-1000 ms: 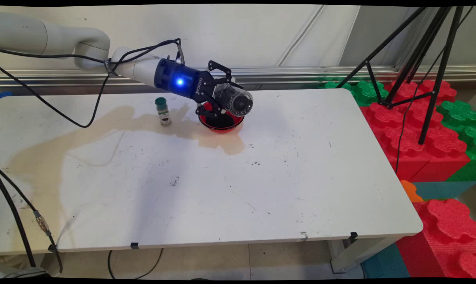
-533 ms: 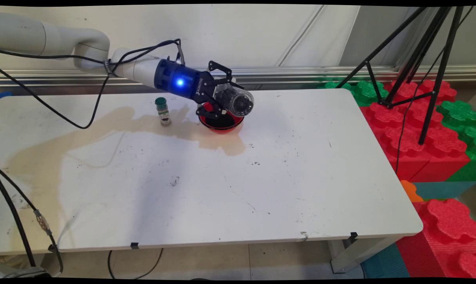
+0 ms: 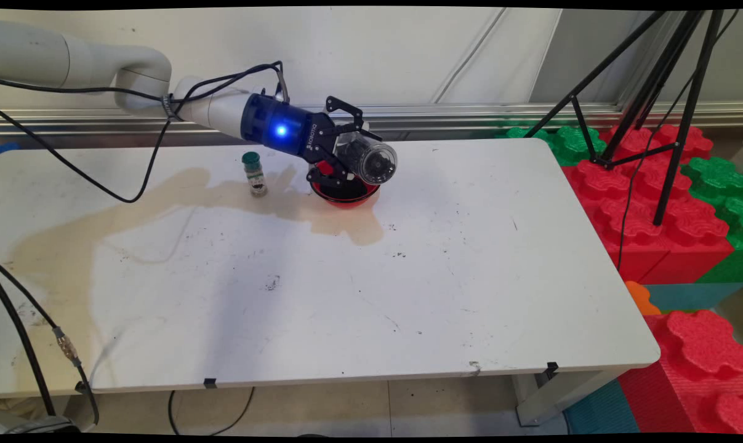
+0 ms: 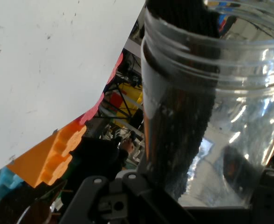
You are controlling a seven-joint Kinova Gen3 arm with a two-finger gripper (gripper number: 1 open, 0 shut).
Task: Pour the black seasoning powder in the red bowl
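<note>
One gripper (image 3: pixel 353 154), black, two-fingered, at the end of a white arm (image 3: pixel 82 58) reaching in from the upper left of the main view. Its fingers are closed around a clear jar (image 3: pixel 368 159), one above and one below the jar's body.

One clear jar, plastic, held tilted on its side, its round end facing the camera in the main view. Position: in the air just above a red bowl (image 3: pixel 345 191), overlapping the bowl's far rim. Contents: dark grains, seen in the hand view as a black mass (image 4: pixel 179 135) lying along the left inner wall of the jar (image 4: pixel 230 93). Threaded rings show near the jar's upper end in that view; the linkage (image 4: pixel 127 196) rises below it.

One red bowl, upright on the table (image 3: pixel 457 258), far middle, directly under the gripper. Dark inside; what it holds cannot be told.

One small bottle (image 3: pixel 255 174), green cap, standing upright on the table, left of the bowl and apart from it, below the arm's blue-lit wrist (image 3: pixel 279 129).

One tan shadow of the arm, broad, spreading from the bowl leftward across the table.

Several black specks (image 3: pixel 273 283) scattered on the table's middle.

One black tripod (image 3: pixel 648 92), upper right, standing on red and green foam blocks (image 3: pixel 654 203) beside the table.

Black cables (image 3: pixel 125 123) hang from the arm.
</note>
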